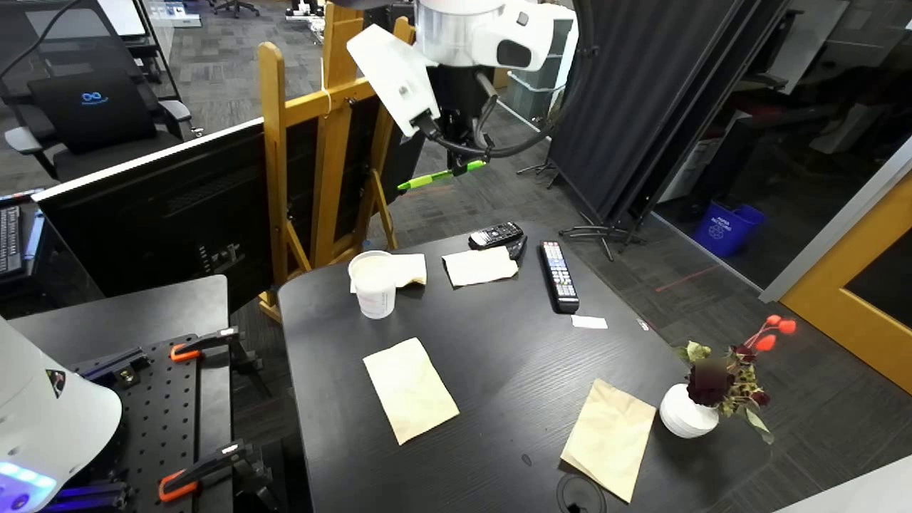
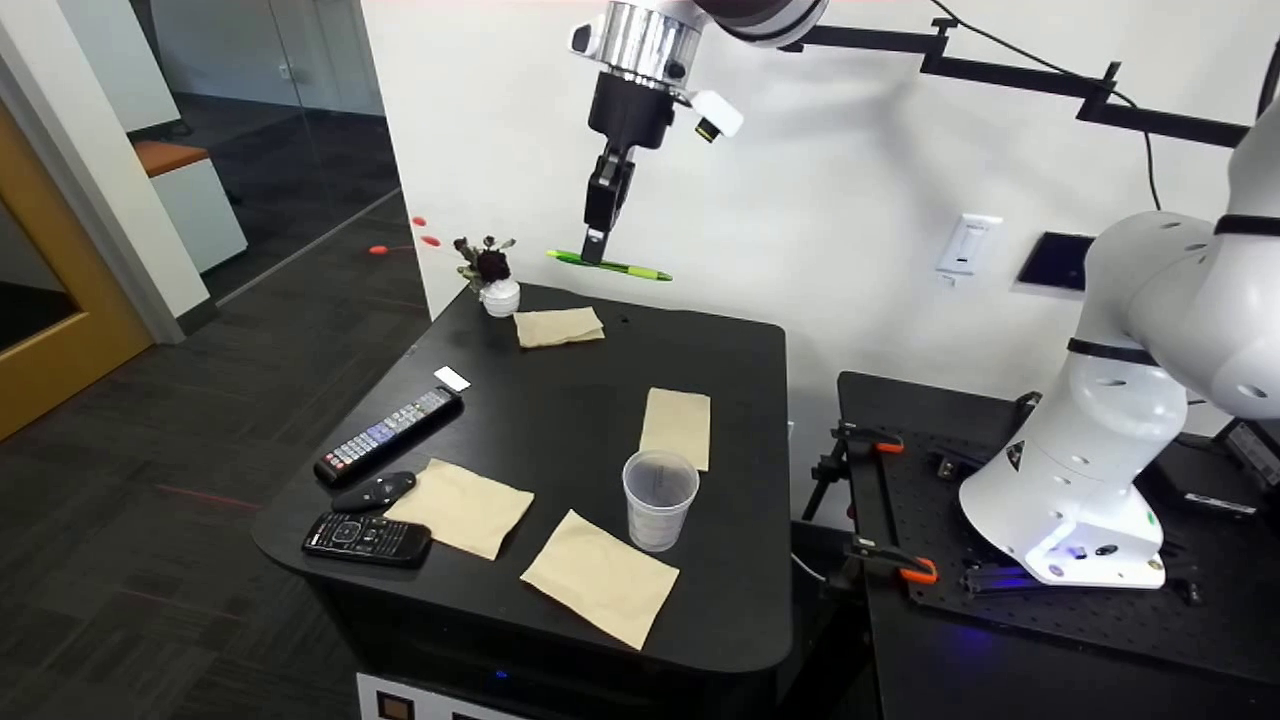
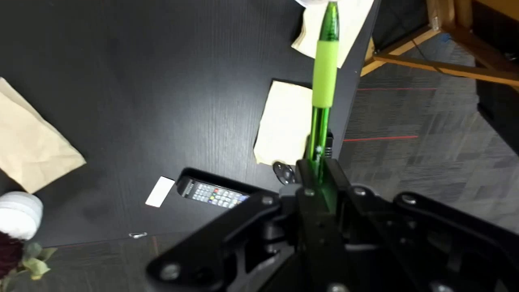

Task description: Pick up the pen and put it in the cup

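The green pen (image 1: 425, 180) is held across my gripper's fingertips, high above the table level. It lies nearly level, with an end sticking out on each side, as an exterior view shows (image 2: 632, 269). My gripper (image 2: 595, 250) is shut on the pen's middle. In the wrist view the gripper (image 3: 318, 168) pinches the pen, and its lime grip and tip (image 3: 325, 73) point to the top of the picture. The whitish translucent cup (image 1: 375, 293) stands upright on the table, also in an exterior view (image 2: 657, 505), apart from the pen. A sliver of white rim shows at the wrist view's top edge.
The dark table (image 1: 499, 342) carries several tan napkins (image 2: 600, 580), one beside the cup. A long black remote (image 2: 390, 435), a shorter remote (image 2: 368, 540) and a small black device (image 2: 375, 492) lie along one edge. A white vase with flowers (image 1: 688, 413) stands at a corner.
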`<state>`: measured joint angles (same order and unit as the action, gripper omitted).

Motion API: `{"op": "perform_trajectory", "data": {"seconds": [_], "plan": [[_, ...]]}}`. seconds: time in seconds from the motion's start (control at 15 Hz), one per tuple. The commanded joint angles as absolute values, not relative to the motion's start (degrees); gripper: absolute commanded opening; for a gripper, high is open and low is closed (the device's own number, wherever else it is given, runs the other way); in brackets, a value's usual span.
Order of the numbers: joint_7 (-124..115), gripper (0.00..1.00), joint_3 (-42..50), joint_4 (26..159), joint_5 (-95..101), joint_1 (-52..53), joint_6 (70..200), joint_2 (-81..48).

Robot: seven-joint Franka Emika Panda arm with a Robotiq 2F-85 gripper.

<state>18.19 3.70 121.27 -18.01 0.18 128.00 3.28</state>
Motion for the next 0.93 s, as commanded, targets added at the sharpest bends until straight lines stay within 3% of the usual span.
{"op": "perform_trajectory", "data": {"seconds": [0.0,0.4,0.47,0.53,0.8,0.87], "plan": [[31.7,0.03,3.4,122.7,-29.4,0.6,133.0,2.4],[60.0,0.03,3.1,123.8,-47.5,0.1,129.6,2.2],[53.5,0.03,2.8,122.9,-43.6,0.0,131.6,1.3],[54.8,0.10,2.8,123.0,-44.2,-0.1,131.3,1.2],[54.6,0.10,2.8,123.0,-44.0,-0.2,131.3,1.1],[54.6,0.03,2.8,123.0,-44.0,-0.2,131.3,1.1]]}}
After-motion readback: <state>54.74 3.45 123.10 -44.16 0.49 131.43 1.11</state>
